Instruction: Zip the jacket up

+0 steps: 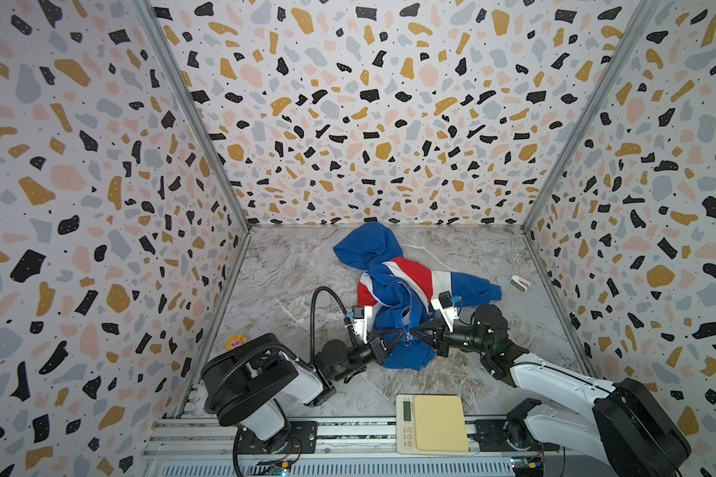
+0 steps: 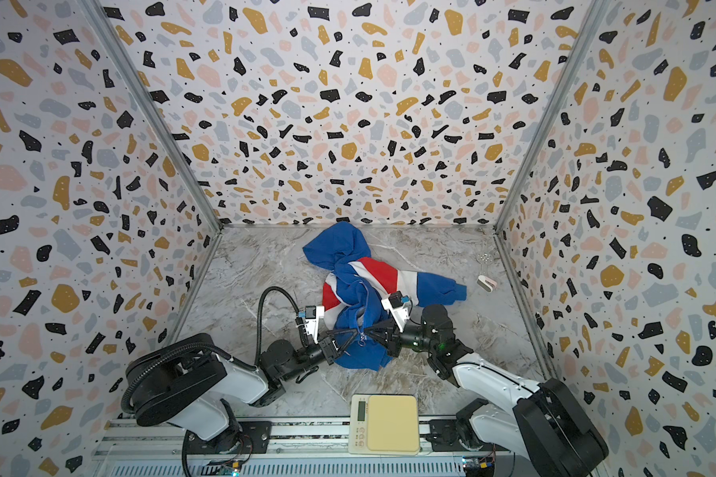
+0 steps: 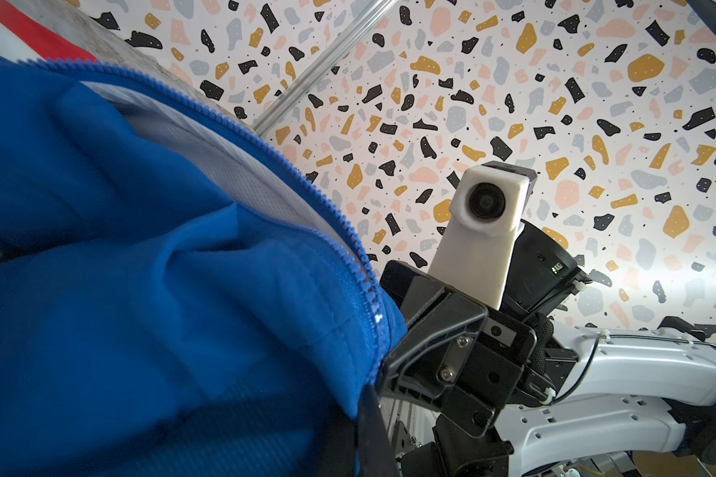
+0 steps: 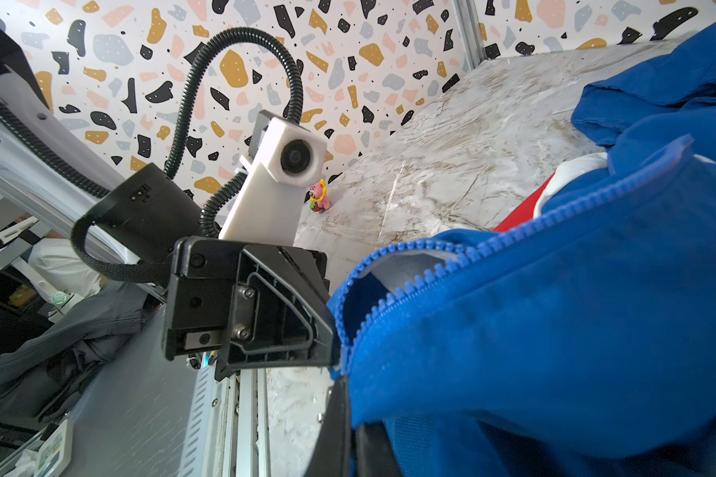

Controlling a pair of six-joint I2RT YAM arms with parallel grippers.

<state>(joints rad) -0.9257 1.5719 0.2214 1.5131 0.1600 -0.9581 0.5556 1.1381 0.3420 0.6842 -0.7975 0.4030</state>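
We've got the jacket (image 1: 393,289) crumpled around the middle of the grey marble-look tabletop (image 1: 282,268). The hood points at the back and 1 blue sleeve flops out to the right, with red and white bands showing across the chest.

The left gripper (image 1: 401,333) and right gripper (image 1: 417,330) meet almost tip to tip at the near hem. Each is pinched closed on jacket fabric on its own side of the zipper, and the silver zipper pull (image 1: 407,338) dangles between them. From the right wrist view, the 2 rows of blue teeth spread apart further up, with pale lining showing in the gap.

Room-wise, it's a booth: 3 walls (image 1: 348,124) papered in a terrazzo print of black, mustard, pink and grey blobs. Bare aluminium posts (image 1: 191,115) run up the back corners. An aluminium rail (image 1: 348,431) along the front carries both arm bases, and a cream kitchen scale (image 1: 441,421) sits between them at the table's front edge. A little pink toy figure (image 1: 235,342) stands by the left wall, well away from the jacket. A small white object (image 1: 518,283) lies near the right wall; we can't tell what it is.
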